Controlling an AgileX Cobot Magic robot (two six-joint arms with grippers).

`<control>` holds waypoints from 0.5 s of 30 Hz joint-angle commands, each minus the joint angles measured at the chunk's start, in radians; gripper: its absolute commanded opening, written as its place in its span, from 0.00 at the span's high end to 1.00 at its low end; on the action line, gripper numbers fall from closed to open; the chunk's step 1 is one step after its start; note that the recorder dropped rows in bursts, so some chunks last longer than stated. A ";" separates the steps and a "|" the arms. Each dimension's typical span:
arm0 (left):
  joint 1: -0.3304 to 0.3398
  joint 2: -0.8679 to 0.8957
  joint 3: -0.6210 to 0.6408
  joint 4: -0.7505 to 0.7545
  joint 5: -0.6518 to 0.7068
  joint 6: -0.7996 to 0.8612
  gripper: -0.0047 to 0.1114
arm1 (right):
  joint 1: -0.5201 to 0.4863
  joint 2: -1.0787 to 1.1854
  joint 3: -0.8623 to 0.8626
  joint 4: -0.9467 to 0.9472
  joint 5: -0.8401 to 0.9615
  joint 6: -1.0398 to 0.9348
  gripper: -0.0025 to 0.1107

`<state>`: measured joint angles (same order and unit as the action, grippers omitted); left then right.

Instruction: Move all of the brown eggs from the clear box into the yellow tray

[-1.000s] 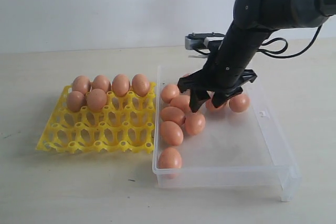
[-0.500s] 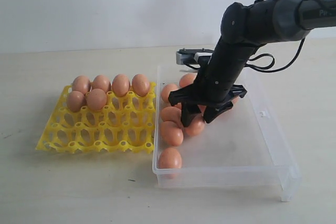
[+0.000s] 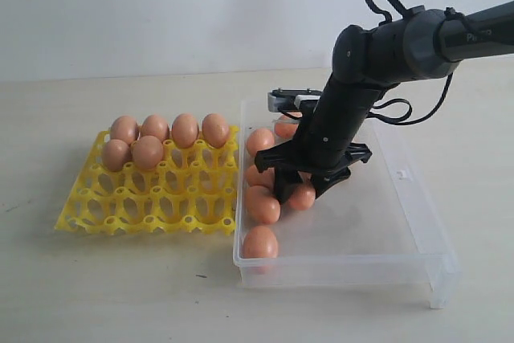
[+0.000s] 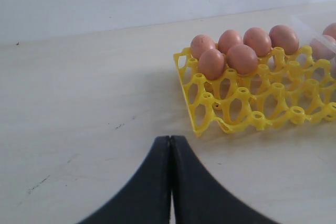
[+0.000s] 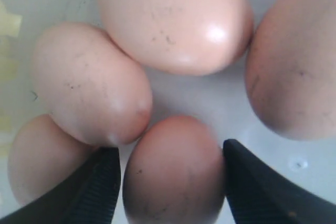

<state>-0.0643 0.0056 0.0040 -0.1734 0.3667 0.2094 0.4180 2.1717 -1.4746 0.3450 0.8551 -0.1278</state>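
The yellow tray (image 3: pixel 144 198) lies left of the clear box (image 3: pixel 377 230) and holds several brown eggs (image 3: pixel 185 128) in its far rows. Several more brown eggs (image 3: pixel 263 204) lie along the box's left side. My right gripper (image 3: pixel 299 190) is down in the box, open, with its fingers either side of one egg (image 5: pixel 176 171); narrow gaps show beside the egg. Neighbouring eggs (image 5: pixel 92 82) crowd close to one finger. My left gripper (image 4: pixel 170 139) is shut and empty over bare table, short of the tray's corner (image 4: pixel 197 129). It is outside the exterior view.
The box's right half (image 3: pixel 385 198) holds nothing. The tray's near rows of cells (image 3: pixel 161 210) are unfilled. One egg (image 3: pixel 259 242) rests against the box's front left corner. A pale wall stands behind the table.
My right arm has moved left and down inside the box, from the eggs at the far side to the cluster by the left wall, and now straddles one egg. The jaws kept their width.
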 commanded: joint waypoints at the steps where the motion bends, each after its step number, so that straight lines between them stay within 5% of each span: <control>1: -0.004 -0.006 -0.004 0.002 -0.008 0.000 0.96 | -0.006 0.004 0.004 -0.007 -0.047 -0.004 0.45; 9: -0.004 -0.006 -0.004 0.002 -0.008 0.000 0.96 | -0.019 0.006 0.004 -0.011 -0.049 -0.006 0.46; 11: -0.004 -0.006 -0.004 0.002 -0.008 0.000 0.96 | -0.019 0.006 0.004 -0.016 -0.049 -0.021 0.56; 15: -0.004 -0.006 -0.004 0.002 -0.008 0.000 0.96 | -0.019 0.006 0.004 -0.016 -0.049 -0.090 0.97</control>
<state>-0.0643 0.0056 0.0040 -0.1734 0.3667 0.2094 0.4047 2.1717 -1.4746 0.3412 0.8173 -0.1720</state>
